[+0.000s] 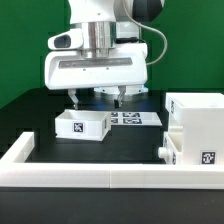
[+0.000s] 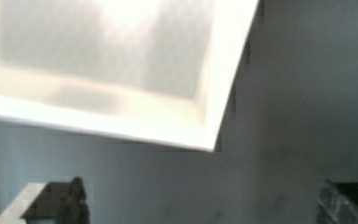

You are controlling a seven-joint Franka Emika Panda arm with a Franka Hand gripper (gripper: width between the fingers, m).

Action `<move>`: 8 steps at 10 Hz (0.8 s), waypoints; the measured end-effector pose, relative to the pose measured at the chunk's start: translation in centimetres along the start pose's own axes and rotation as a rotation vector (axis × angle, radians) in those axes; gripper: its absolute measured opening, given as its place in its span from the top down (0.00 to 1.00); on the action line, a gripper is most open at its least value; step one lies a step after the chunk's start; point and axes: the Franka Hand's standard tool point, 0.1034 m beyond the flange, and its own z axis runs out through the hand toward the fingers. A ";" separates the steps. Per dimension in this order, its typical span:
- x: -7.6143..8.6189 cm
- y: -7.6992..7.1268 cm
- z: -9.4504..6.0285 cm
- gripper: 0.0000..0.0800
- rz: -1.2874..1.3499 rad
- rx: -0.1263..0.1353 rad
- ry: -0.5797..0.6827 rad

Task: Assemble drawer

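Arm (image 1: pixel 100 30): comes down from above, over the middle of the tabletop (image 1: pixel 35 115).
Gripper (image 1: pixel 97 98): spread wide, nothing between the fingers (image 1: pixel 75 97); it hangs clear of the dark tabletop.
Wrist view: both fingertips (image 2: pixel 51 200) show at the picture's corners, with only bare tabletop between them. The gripper (image 2: pixel 202 200) is empty.
Box (image 1: pixel 82 124): small, white and open-top, with a square tag on the side facing the camera. It sits flat near the tabletop's middle, toward the exterior view's left, just below the gripper and not touched by it.
Box, wrist view (image 2: pixel 105 60): a corner and the inner floor are visible, off to one side of the finger gap.
Casing (image 1: pixel 197 118): tall and white, standing upright by the tabletop's edge on the exterior view's right.
Second box (image 1: pixel 190 150): low against the casing, tag facing the camera, white knob (image 1: pixel 163 153) toward the exterior view's left. Cannot tell whether it is slotted in or only beside the casing.
Marker board (image 1: pixel 133 117): flat on the tabletop behind the box, partly hidden by the box.
Wall (image 1: pixel 100 172): low and white, running along the near edge and the exterior view's left edge.
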 end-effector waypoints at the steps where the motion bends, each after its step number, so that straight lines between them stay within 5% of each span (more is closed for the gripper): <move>1: 0.0 -0.1 0.0 0.19 0.000 0.002 -0.004; 5: -0.4 -0.1 0.2 0.19 0.024 0.005 -0.009; 8: -2.9 -0.9 1.5 0.19 0.045 0.008 -0.034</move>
